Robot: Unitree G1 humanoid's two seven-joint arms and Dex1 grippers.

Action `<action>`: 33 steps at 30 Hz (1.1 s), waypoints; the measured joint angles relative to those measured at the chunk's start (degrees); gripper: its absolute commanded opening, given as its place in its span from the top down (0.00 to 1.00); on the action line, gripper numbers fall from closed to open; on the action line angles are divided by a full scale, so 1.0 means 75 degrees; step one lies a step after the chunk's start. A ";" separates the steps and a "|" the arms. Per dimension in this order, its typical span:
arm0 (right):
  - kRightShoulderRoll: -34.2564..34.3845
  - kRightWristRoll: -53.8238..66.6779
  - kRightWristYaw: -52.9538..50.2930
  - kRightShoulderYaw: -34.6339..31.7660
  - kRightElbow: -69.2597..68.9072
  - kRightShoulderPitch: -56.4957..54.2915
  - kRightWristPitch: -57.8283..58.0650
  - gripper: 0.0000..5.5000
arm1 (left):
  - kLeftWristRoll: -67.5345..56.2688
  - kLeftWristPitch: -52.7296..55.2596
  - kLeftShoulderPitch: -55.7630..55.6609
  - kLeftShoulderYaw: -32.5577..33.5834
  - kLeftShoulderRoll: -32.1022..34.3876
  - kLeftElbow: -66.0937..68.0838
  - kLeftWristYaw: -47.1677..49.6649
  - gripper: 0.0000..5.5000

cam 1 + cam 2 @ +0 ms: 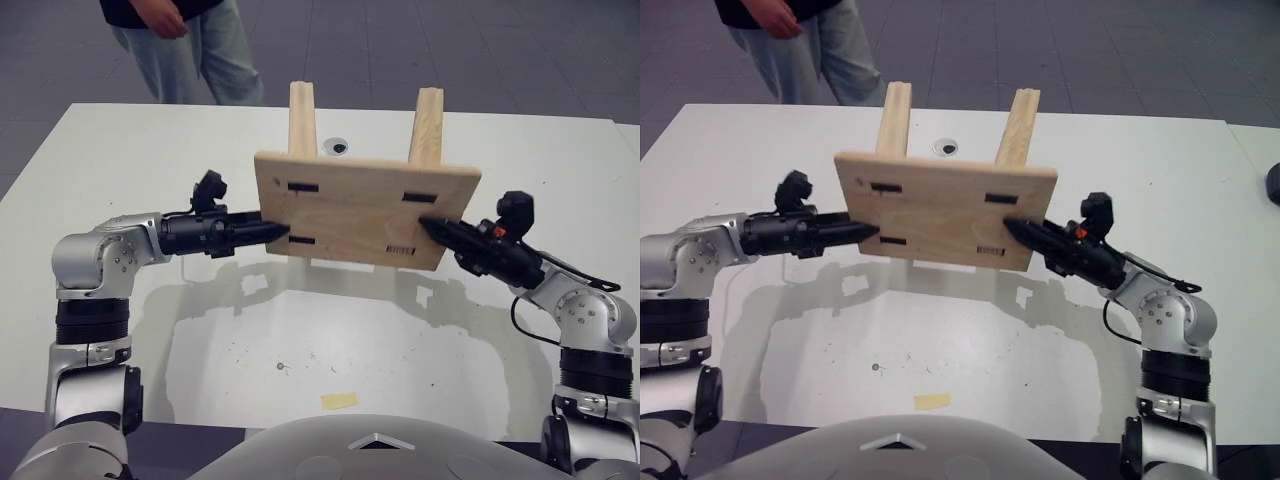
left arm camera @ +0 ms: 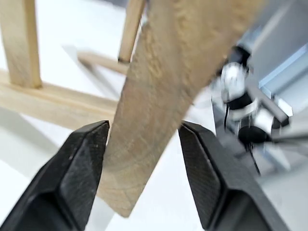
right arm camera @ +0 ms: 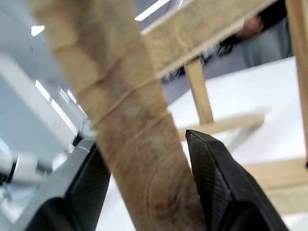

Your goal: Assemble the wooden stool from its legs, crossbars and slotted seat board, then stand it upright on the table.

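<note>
Over mid white table (image 1: 150, 150): assembled wooden stool (image 1: 940, 170) held up, seat board (image 1: 365, 210) tilted, top face toward robot, two legs (image 1: 302, 115) poking up behind its far edge. L gripper (image 1: 280, 231) pinches board's left edge, fingers (image 2: 82, 168) spread just to board thickness, one per face. R gripper (image 1: 428, 224) clamps right edge the same way. Crossbar (image 2: 57, 103) joins the legs beyond the board.

Head pair: my 2 eyes look forward and down over the table (image 1: 120, 150), mid-distance; both share the seat board (image 1: 360, 210).
Left wrist: I see the board's edge from very close.
Right wrist: equally close, opposite edge.
</note>
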 measured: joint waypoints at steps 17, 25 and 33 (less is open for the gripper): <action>0.1934 0.2546 -0.7289 -0.1067 0.0090 -0.1536 -0.1800 0.47 | -0.0985 0.1950 -0.3251 0.4641 -0.4482 -0.0168 0.7665 0.71; 0.2245 0.1811 -0.7382 -0.1169 0.0286 -0.1095 -0.2385 0.26 | -0.1108 0.0624 -0.4091 0.4568 -0.4291 0.1976 0.8525 0.50; 0.2926 0.1305 -0.7319 -0.0771 -0.0172 -0.0579 -0.2648 0.05 | -0.1178 -0.0112 -0.4466 0.4096 -0.3271 0.3107 0.8318 0.28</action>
